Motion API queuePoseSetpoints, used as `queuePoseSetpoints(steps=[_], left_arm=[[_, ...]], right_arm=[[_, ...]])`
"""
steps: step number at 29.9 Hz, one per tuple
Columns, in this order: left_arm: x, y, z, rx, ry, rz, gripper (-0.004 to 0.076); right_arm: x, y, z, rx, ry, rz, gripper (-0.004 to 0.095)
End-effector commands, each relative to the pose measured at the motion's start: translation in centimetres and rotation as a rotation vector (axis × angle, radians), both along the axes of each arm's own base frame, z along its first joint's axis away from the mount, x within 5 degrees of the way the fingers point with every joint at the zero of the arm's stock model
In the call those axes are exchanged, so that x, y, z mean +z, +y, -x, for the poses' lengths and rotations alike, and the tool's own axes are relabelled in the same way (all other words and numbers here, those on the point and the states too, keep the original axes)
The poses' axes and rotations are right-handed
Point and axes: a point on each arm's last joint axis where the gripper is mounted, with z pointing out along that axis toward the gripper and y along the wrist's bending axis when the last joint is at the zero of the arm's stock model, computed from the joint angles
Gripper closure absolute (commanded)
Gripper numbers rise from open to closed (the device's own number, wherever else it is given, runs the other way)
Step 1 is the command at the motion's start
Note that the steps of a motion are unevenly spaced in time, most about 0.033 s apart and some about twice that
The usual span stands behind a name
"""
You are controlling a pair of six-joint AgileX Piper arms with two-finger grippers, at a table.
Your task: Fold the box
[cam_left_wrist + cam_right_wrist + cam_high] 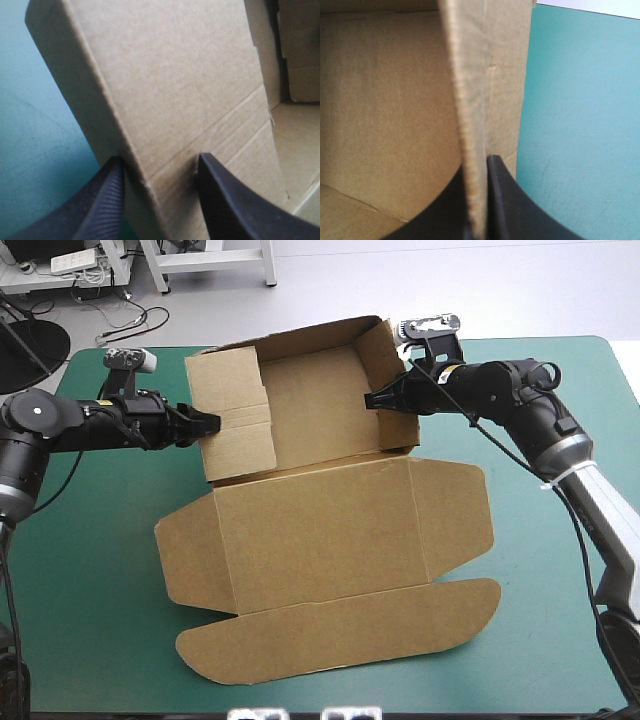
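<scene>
Brown board fills most of my overhead picture: the box (310,410) lies near the middle of the teal-green cover (90,570), half formed. Its far part stands up as an open tray, with a back wall and two side walls raised. The near part, the lid (320,530) with its side flaps and the long rounded front flap (340,640), lies flat on the cover toward the table's near edge.

My left gripper (208,425) comes in from the left, well above the cover, and has its fingers around the tray's left wall. From its wrist camera I see the two black fingers (107,200) on either side of that wall, which is folded over double. One finger sits by the outer face and the other by the inner flap. They stand wider apart than the doubled board, not yet clamped onto it.

My right gripper (375,400) reaches in from the right and has the tray's right wall. Its wrist camera looks straight along the edge of the board, with the fingers (502,200) nearly together and the sheet pinched between them. On one side of that wall I see the tray's inside, on the other bare cover.
</scene>
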Motion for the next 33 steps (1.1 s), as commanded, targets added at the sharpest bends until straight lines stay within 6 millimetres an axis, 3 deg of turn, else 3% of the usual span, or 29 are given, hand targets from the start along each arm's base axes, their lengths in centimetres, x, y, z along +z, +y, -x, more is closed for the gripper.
queuePoseSetpoints(steps=[1, 11, 13, 17, 20, 23, 27, 33], left_arm=[[1.3, 0.1, 0.5, 0.028, -0.036, -0.016, 0.0396], [1.2, 0.7, 0.1, 0.13, -0.016, -0.024, 0.0433], [1.2, 0.6, 0.1, 0.134, -0.009, -0.009, 0.0485], [1.4, 0.5, 0.1, 0.142, 0.002, 0.032, 0.0731], [1.6, 0.2, 0.1, 0.149, 0.007, 0.076, 0.0734], [1.9, -1.1, 0.1, 0.141, -0.018, 0.091, 0.0734], [1.9, -4.2, 0.4, 0.087, -0.042, 0.065, 0.0734], [-1.3, -8.2, -0.3, 0.095, 0.039, -0.143, 0.0734]], right_arm=[[3.2, 0.3, 1.3, 0.008, -0.094, -0.116, 0.0908], [3.4, 1.2, 1.7, 0.033, -0.098, -0.132, 0.0908], [3.5, 1.5, 1.7, 0.027, -0.104, -0.149, 0.0908], [3.5, 1.6, 1.7, 0.007, -0.089, -0.172, 0.0908], [3.1, 1.4, 1.8, -0.016, -0.044, -0.154, 0.0908], [2.4, 1.1, 2.0, -0.045, 0.034, -0.11, 0.0908], [0.0, 0.7, 1.9, -0.098, 0.206, -0.011, 0.0908], [-3.7, 1.1, 1.2, -0.115, 0.433, 0.091, 0.0908]])
